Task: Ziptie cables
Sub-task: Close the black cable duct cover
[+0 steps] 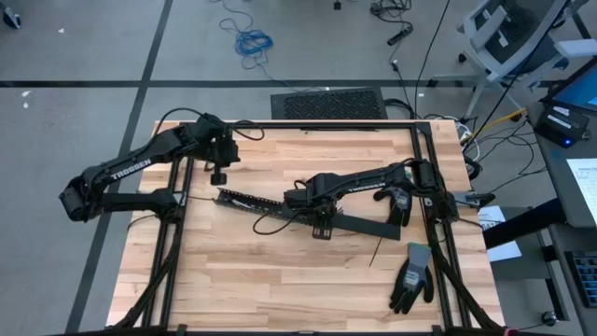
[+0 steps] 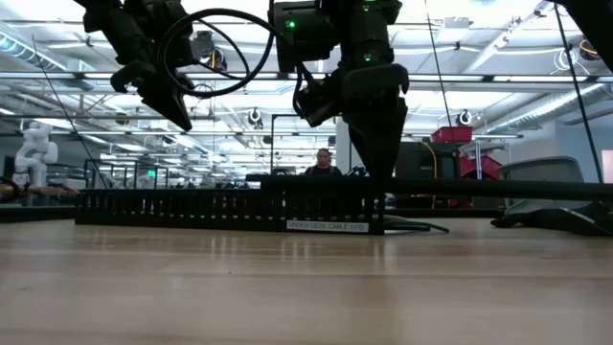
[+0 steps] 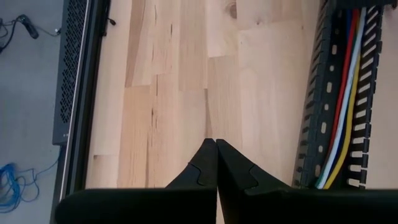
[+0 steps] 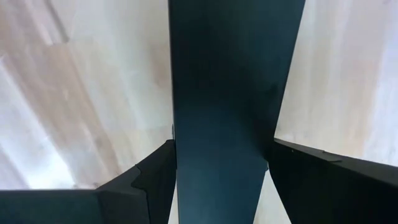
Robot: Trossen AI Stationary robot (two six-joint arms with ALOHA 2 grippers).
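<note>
**Cables sit in the slotted tray; right gripper clamped on the tray's flat end**

- Cables (image 3: 341, 112) — red, blue, white, yellow strands seen in the left wrist view, lying lengthwise inside the black slotted cable tray (image 1: 244, 199). From the table's centre the tray runs from about 10 o'clock toward 3 o'clock.
- Right gripper (image 1: 323, 227): near table centre, fingers straddling the tray's flat black end plate (image 4: 230, 93) and closed against both its edges.
- Left gripper (image 1: 217, 175): at about 10 o'clock, raised off the wood, fingers (image 3: 200, 168) pressed together, nothing between them.
- Glove (image 1: 412, 276) lies at 4 o'clock, well apart.
- Handling, my judgement: wires are light, limp, smooth-jacketed — they will splay and slip unless pinched as one bundle. Best hold is mid-run where strands lie parallel, or by a gathered end; the tray walls obstruct access from the side.
</note>
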